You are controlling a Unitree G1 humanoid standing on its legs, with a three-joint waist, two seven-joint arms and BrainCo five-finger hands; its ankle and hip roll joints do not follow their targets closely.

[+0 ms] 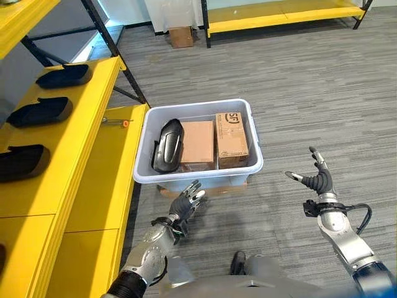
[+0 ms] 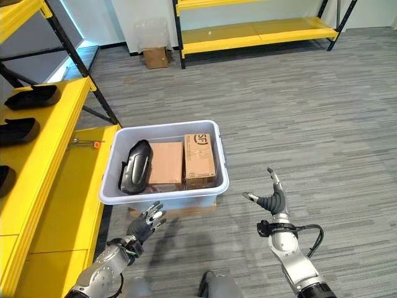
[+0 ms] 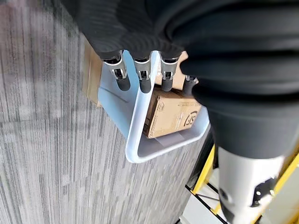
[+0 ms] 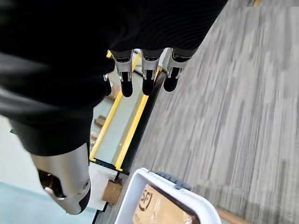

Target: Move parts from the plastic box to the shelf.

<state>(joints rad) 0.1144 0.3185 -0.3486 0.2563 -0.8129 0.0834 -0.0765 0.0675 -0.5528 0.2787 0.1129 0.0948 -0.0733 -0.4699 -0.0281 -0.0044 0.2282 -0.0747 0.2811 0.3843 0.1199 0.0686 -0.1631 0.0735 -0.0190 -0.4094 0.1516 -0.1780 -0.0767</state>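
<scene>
A pale plastic box (image 1: 193, 174) stands on a cardboard carton beside the yellow shelf (image 1: 74, 149). Inside it lie a black moulded part (image 1: 167, 145) at its left and two cardboard cartons (image 1: 214, 143) at its right. Three more black parts (image 1: 38, 111) rest on the shelf's upper level. My left hand (image 1: 186, 203) hovers just in front of the box's near wall, fingers straight and holding nothing. My right hand (image 1: 317, 179) is raised over the carpet to the right of the box, fingers spread, empty.
A small screwdriver with an orange handle (image 1: 116, 122) lies on the shelf's lower level next to the box. A second yellow rack (image 1: 282, 15) and a small cardboard box (image 1: 180, 36) stand at the far side of the room.
</scene>
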